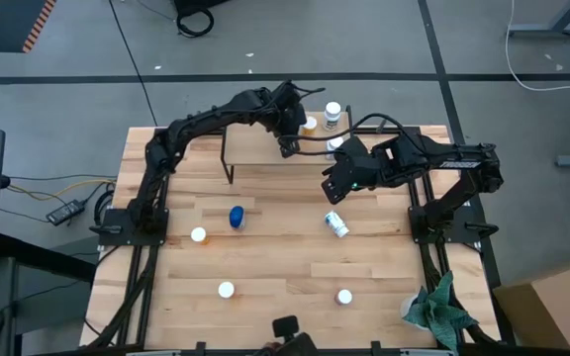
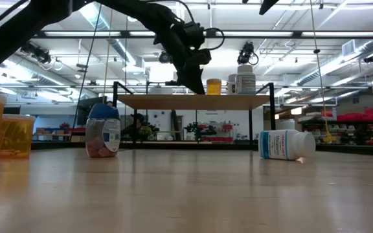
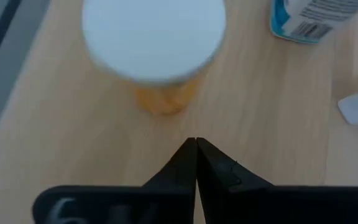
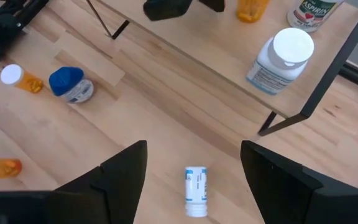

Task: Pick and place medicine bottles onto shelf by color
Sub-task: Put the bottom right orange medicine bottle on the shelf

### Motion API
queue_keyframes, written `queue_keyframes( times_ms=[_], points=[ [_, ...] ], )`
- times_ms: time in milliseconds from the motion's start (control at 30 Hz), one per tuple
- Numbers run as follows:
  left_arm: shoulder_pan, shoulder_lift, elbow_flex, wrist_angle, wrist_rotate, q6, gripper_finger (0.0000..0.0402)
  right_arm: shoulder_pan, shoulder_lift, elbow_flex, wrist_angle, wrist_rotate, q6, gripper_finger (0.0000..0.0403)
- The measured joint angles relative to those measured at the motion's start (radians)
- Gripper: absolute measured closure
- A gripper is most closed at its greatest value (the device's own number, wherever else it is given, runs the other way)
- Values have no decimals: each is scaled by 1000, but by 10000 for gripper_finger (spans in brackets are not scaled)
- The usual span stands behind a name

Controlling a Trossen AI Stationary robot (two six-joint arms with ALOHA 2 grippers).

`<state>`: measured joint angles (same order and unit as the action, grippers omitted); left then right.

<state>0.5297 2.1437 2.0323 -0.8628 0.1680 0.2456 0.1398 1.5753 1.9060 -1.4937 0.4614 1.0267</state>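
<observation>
Writing: you can read "ASPIRIN" on the white bottle with a green-and-red label (image 4: 309, 14) at the shelf's far corner; print on the other labels is too small to read
Shelf: the small light-wood shelf on thin black legs (image 1: 255, 150) carries three bottles at its right end; the orange bottle with a white cap (image 3: 157, 46), the aspirin bottle, and a white bottle with a blue label and white cap (image 4: 279, 59) near the front corner
Contents: only the squat blue-capped bottle shows you what is inside, pinkish tablets
Left gripper (image 3: 196, 146): jaws clenched tip to tip, empty, poised over the shelf just beside the orange bottle, not touching it
Right gripper (image 4: 191, 158): jaws released wide, holding nothing, hanging above the surface in front of the shelf
Below it: a white bottle with a blue label lying on its side (image 4: 196, 191), between the spread fingers as you look down
Surface, elsewhere: a squat blue-capped bottle (image 1: 237, 217) upright; three white-capped orange bottles (image 1: 199, 235) well apart
</observation>
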Motion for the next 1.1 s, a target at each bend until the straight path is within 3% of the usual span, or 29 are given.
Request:
queue_keyframes(
  times_ms=[233, 433, 567, 667, 833, 1100],
  points=[
    [-3, -14, 1, -3, 15, -82, 381, 0, 0, 0, 0, -5, 6, 137],
    [-51, -18, 1, 12, 215, -97, 393, 0, 0, 0, 0, -5, 10, 137],
    [-99, -18, 1, 82, 247, -26, 393, 0, 0, 0, 0, -5, 10, 137],
    [-127, -18, 1, 177, 184, 14, 381, 1, 0, 0, 0, -7, 10, 137],
    [-147, -18, 1, 290, -46, 54, 352, 1, 0, 0, 0, -25, 21, 137],
    [-120, -17, 1, 294, -69, 107, 317, 21, 0, 0, 0, -26, 38, 137]
  ],
)
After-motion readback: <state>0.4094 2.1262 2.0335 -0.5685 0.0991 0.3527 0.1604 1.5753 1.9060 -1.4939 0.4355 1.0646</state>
